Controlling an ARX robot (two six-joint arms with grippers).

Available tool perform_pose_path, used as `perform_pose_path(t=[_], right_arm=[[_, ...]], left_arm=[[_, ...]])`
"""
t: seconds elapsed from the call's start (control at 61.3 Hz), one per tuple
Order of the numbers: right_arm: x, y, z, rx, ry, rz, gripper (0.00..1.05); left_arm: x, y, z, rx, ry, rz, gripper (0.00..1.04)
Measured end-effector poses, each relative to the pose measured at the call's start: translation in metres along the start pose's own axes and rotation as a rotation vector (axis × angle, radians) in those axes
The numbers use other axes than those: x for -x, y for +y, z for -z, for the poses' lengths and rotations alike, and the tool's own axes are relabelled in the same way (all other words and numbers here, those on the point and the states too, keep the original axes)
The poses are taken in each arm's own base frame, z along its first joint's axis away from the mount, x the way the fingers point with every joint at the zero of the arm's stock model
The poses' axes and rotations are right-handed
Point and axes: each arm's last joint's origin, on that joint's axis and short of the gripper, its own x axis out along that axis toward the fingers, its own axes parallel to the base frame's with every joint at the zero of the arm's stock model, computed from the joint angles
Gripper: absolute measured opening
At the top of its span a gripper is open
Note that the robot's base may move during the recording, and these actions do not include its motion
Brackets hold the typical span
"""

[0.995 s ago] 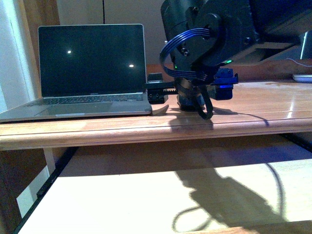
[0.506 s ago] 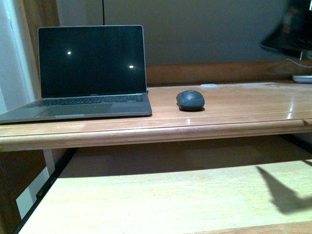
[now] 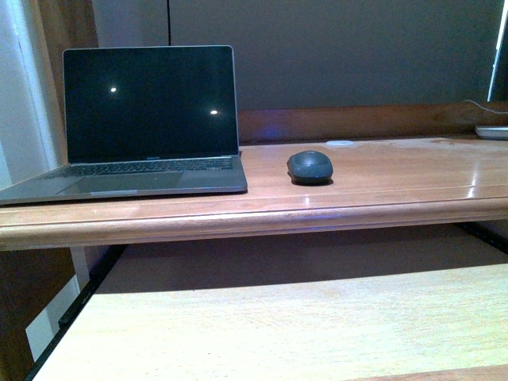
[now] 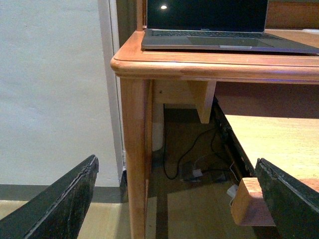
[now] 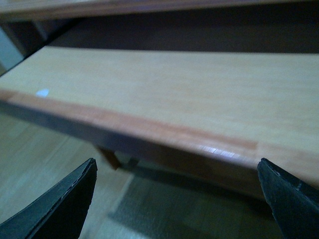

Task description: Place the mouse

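The small dark grey mouse rests on the wooden desk top, just right of the open laptop. No arm shows in the front view. My left gripper hangs open and empty low beside the desk's left leg, with the laptop above it. My right gripper is open and empty too, held low in front of the pull-out shelf's front edge. Neither wrist view shows the mouse.
A light wooden pull-out shelf extends below the desk top. A white flat object lies at the desk's far right. Cables and a power adapter lie on the floor under the desk. A pale wall stands left of the desk.
The right arm, which was over the mouse a second ago, lifted away to the right and left the front view. The mouse now lies uncovered on the desk.
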Motion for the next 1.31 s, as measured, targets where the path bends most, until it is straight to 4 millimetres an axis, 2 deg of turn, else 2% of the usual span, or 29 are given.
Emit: perform_pose_path(t=[0.179,0.359,0.506,0.702,0.832,0.914,1.012,1.175,1.24,1.305], right_arm=[[-0.010,0.011,0.022,0.109,0.082,-0.022,0.97],[-0.049,0.025,0.023,0.216,0.082,0.012,0.97],[-0.110,0.044,0.012,0.205,0.074,0.105,0.97],[-0.178,0.058,-0.010,0.162,0.063,0.257,0.97],[-0.216,0.058,-0.021,0.144,0.049,0.362,0.97],[-0.231,0.055,-0.028,0.122,0.039,0.403,0.97],[-0.241,0.054,-0.032,0.102,0.031,0.442,0.97],[-0.241,0.054,-0.034,0.068,0.029,0.445,0.97],[-0.237,0.053,-0.037,0.047,0.023,0.425,0.97],[-0.221,0.049,-0.046,0.019,0.004,0.407,0.97]], left_arm=[[0.000,0.000,0.000,0.000,0.000,0.000,0.97],[0.000,0.000,0.000,0.000,0.000,0.000,0.97],[0.000,0.000,0.000,0.000,0.000,0.000,0.97],[0.000,0.000,0.000,0.000,0.000,0.000,0.97],[0.000,0.000,0.000,0.000,0.000,0.000,0.97],[0.000,0.000,0.000,0.000,0.000,0.000,0.97],[0.000,0.000,0.000,0.000,0.000,0.000,0.97],[0.000,0.000,0.000,0.000,0.000,0.000,0.97],[0.000,0.000,0.000,0.000,0.000,0.000,0.97],[0.000,0.000,0.000,0.000,0.000,0.000,0.97]])
